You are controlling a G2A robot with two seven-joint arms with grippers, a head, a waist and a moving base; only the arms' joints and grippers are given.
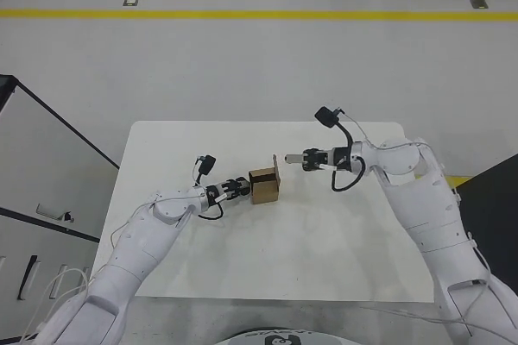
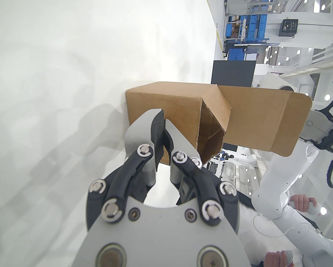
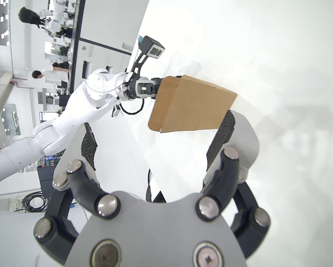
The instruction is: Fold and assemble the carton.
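Carton [image 1: 264, 185] standing on table [image 1: 345, 250], one flap [image 2: 266, 118] open | left pincer [image 2: 162, 129] shut, resting against carton's near wall | right pincer [image 3: 158, 126] fingers apart, flap just ahead

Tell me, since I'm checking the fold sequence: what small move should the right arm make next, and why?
Probably nudge the open right tool forward against the upright flap to fold it over the carton: the flap stands open right before it, and the left tool braces the carton from the opposite side.
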